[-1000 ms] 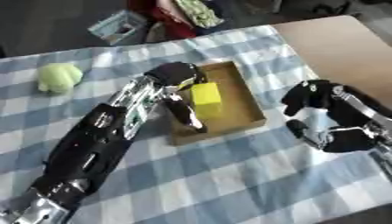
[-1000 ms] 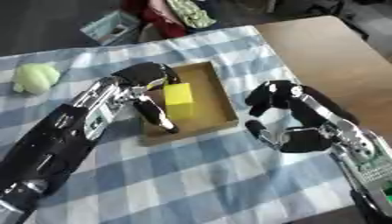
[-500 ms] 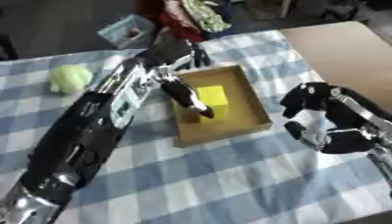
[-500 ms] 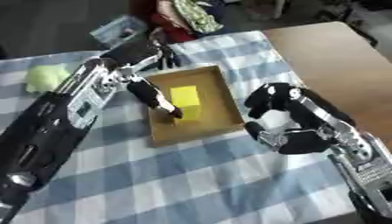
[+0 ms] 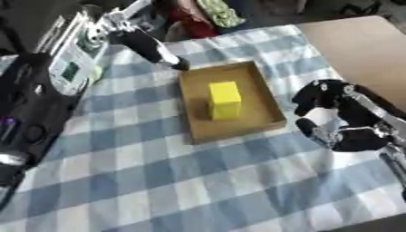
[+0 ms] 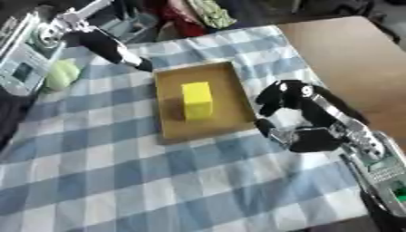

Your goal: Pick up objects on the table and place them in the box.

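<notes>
While the yellow rectangular block (image 5: 224, 99) lies inside the shallow brown cardboard box (image 5: 268, 118), near its centre, nothing touches it. Left hand (image 6: 111, 47) hangs at the box's 11 o'clock, just off the corner, thumb and fingers spread apart, holding nothing. Right hand (image 5: 337, 120) sits at 3 o'clock beside the box, fingers curled inward, empty. A pale green rounded object (image 6: 60, 74) rests at 9 o'clock on the blue-and-white checked tablecloth (image 5: 158, 181).

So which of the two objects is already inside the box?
The yellow block: it sits inside the shallow brown cardboard box. The pale green object lies outside, on the checked cloth left of the box, partly hidden behind the left arm.
</notes>
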You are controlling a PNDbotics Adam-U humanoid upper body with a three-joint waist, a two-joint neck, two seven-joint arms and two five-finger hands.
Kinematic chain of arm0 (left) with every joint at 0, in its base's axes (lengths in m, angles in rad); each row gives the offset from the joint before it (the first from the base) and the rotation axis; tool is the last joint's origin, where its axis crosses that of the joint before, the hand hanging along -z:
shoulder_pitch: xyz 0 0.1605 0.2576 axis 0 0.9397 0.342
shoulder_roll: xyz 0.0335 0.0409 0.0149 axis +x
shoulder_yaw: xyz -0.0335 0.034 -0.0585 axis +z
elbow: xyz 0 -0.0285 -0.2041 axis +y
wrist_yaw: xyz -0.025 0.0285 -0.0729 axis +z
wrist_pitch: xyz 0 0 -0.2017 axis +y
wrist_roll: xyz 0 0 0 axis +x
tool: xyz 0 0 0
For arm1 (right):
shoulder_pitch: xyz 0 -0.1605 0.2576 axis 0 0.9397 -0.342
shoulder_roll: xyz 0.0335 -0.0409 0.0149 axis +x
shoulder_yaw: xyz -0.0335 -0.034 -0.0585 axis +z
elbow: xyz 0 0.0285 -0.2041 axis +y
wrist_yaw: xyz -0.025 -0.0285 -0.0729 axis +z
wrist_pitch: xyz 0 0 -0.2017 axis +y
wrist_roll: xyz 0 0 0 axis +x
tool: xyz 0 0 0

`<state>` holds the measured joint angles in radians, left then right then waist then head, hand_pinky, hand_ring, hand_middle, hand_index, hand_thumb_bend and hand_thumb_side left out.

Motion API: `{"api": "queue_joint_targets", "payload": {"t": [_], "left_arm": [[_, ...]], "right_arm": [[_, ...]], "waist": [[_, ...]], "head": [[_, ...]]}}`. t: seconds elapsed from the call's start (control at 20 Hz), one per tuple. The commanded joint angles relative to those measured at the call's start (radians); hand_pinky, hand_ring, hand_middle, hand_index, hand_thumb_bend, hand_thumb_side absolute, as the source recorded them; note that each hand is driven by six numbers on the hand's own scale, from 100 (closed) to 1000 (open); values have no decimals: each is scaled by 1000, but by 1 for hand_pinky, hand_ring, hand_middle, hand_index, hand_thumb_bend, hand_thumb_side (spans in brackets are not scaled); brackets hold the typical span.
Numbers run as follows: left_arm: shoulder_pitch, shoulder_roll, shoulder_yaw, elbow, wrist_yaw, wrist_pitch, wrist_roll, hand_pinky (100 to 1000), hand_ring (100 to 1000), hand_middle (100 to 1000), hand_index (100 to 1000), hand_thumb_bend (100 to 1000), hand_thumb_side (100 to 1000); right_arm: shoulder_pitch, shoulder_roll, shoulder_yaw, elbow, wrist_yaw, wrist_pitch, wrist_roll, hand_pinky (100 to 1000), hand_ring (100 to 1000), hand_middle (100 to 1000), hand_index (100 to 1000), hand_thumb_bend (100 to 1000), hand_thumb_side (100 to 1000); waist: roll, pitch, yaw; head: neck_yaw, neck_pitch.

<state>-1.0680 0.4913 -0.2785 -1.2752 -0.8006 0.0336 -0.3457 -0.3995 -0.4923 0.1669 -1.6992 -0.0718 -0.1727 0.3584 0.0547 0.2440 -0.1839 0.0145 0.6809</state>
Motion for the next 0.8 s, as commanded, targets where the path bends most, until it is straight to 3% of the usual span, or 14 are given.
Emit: {"api": "queue_joint_targets", "payload": {"t": [0.05,0.15,0.2,0.25,0.8], "left_arm": [[-9,64,30,19,-17,2,21,698,599,609,771,865,417],[-3,82,42,46,-32,-3,34,698,600,609,773,858,409],[0,89,50,63,-46,-2,44,697,598,606,773,845,362],[2,92,57,82,-60,-1,55,695,597,604,771,856,400],[4,108,166,334,-195,30,189,682,580,579,756,845,361]], "right_arm": [[-10,-29,-12,-11,4,0,-5,608,606,647,673,277,213],[-11,-28,-12,-12,4,0,-5,608,606,646,673,277,213],[-11,-27,-12,-12,4,0,-5,608,606,646,673,278,209],[-11,-26,-12,-12,4,0,-5,607,605,645,673,276,213],[-15,-14,-12,-13,3,1,-4,607,604,643,673,278,216]], "waist": [[-3,-11,-4],[-3,-5,-9],[-3,-3,-12],[-4,-1,-15],[-9,23,-63]], "head": [[1,9],[-2,4],[-3,1],[-3,-2],[-10,-48]]}}
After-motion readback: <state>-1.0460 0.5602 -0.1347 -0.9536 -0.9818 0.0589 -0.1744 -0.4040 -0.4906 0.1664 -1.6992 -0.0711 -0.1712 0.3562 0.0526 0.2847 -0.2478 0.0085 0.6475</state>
